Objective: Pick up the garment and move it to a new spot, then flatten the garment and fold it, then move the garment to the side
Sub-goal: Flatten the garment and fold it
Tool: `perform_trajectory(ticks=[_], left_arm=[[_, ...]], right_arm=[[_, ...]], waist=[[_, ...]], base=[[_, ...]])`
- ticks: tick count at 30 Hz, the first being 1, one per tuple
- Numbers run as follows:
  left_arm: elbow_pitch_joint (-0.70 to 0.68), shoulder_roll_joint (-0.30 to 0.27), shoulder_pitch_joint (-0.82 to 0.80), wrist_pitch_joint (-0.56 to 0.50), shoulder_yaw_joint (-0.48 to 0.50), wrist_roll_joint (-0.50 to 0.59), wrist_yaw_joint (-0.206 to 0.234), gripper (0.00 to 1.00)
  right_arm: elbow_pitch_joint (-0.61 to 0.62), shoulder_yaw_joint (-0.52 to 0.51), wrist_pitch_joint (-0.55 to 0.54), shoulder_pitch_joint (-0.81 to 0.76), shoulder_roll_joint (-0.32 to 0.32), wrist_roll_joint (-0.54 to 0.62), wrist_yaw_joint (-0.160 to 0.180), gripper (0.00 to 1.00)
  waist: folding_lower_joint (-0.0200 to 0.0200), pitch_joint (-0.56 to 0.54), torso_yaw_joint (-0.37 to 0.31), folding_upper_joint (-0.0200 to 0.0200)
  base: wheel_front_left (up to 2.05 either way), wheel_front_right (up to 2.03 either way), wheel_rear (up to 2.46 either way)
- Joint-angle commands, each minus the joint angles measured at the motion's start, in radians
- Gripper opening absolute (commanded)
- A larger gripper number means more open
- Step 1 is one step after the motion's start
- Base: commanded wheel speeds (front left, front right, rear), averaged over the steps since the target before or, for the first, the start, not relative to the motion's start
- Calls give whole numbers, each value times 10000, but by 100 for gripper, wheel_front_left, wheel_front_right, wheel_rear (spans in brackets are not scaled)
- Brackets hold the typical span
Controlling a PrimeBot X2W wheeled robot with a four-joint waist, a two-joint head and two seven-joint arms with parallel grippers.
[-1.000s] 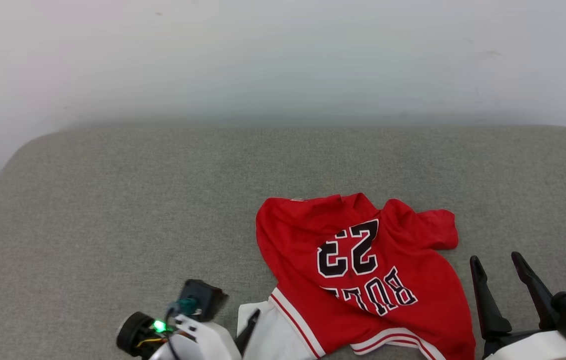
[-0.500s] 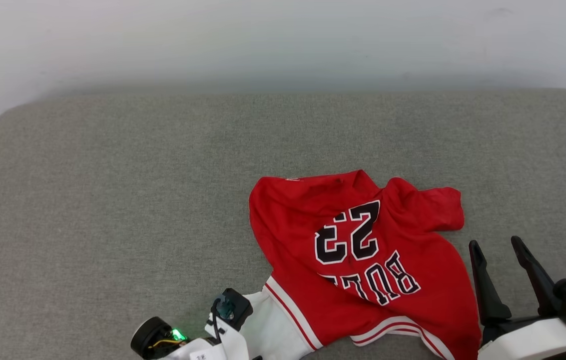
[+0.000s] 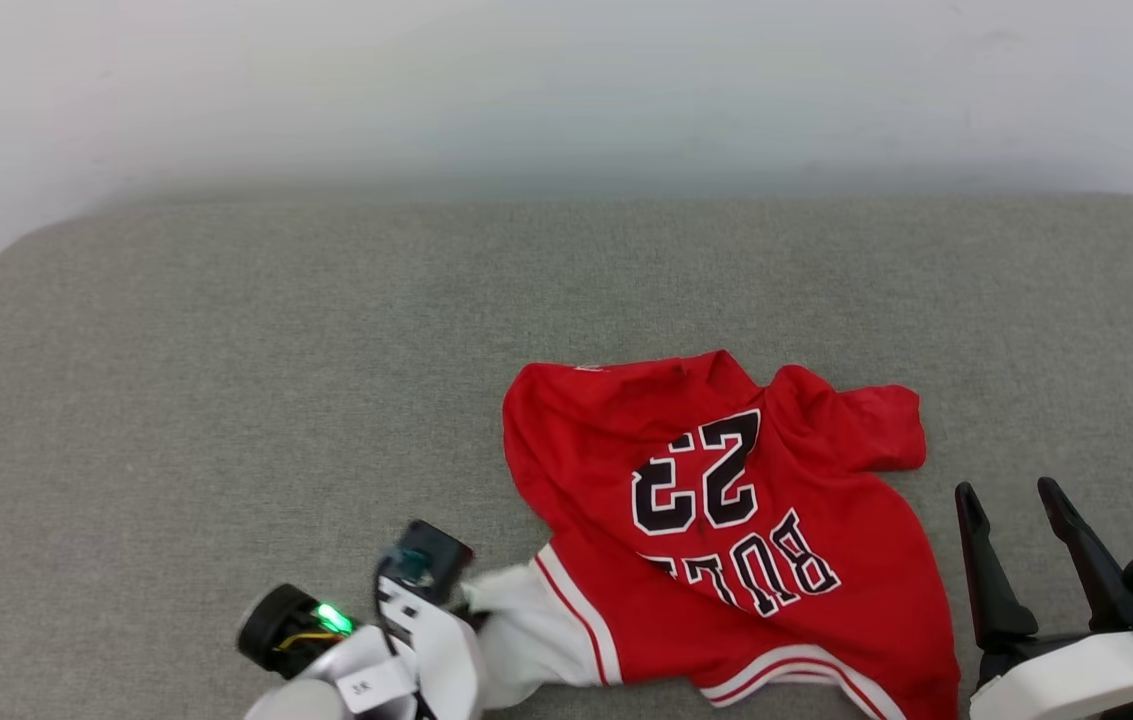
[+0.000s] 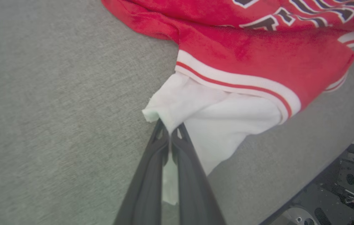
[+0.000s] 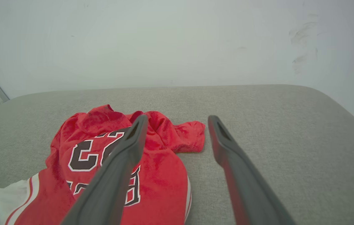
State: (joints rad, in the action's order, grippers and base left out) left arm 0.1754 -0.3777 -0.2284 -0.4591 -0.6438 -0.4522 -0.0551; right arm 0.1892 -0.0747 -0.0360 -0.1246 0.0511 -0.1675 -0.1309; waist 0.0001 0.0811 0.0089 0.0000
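A pale wall (image 3: 566,90) rises behind a broad grey padded surface (image 3: 226,350) with rounded corners. The garment (image 3: 606,440) lies crumpled on the near right part of that pad, front up, with its dark lettering reading upside down in the head view and its hem toward the wall. The right gripper (image 3: 1007,490) hovers just beside the garment's right edge, jaws spread wide and touching nothing. The left gripper (image 4: 169,129) is at the garment's near left corner, jaws clenched on the tip of the white sleeve (image 4: 220,122), which bunches toward them.
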Motion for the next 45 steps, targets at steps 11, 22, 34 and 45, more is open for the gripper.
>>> perform_trajectory(ticks=[11,22,34,45], left_arm=[[-945,-616,1430,1343,2253,-894,1891,0],[-310,-713,2909,2048,3727,-1874,2810,0],[526,-79,2404,3631,3376,-1648,2135,100],[-172,398,2188,6452,3200,-738,2079,100]], right_arm=[[-74,-581,-229,-227,-15,0,3,100],[-161,-958,-408,-268,-15,15,3,100],[-325,-865,-498,-386,-15,27,3,100],[-576,-588,-1066,-767,-15,-224,3,100]], waist=[[-1,-440,378,0],[-1,-298,503,0],[-1,-775,457,0],[-1,-1145,399,0]], base=[[0,0,0],[0,0,0],[0,0,0],[0,0,0]])
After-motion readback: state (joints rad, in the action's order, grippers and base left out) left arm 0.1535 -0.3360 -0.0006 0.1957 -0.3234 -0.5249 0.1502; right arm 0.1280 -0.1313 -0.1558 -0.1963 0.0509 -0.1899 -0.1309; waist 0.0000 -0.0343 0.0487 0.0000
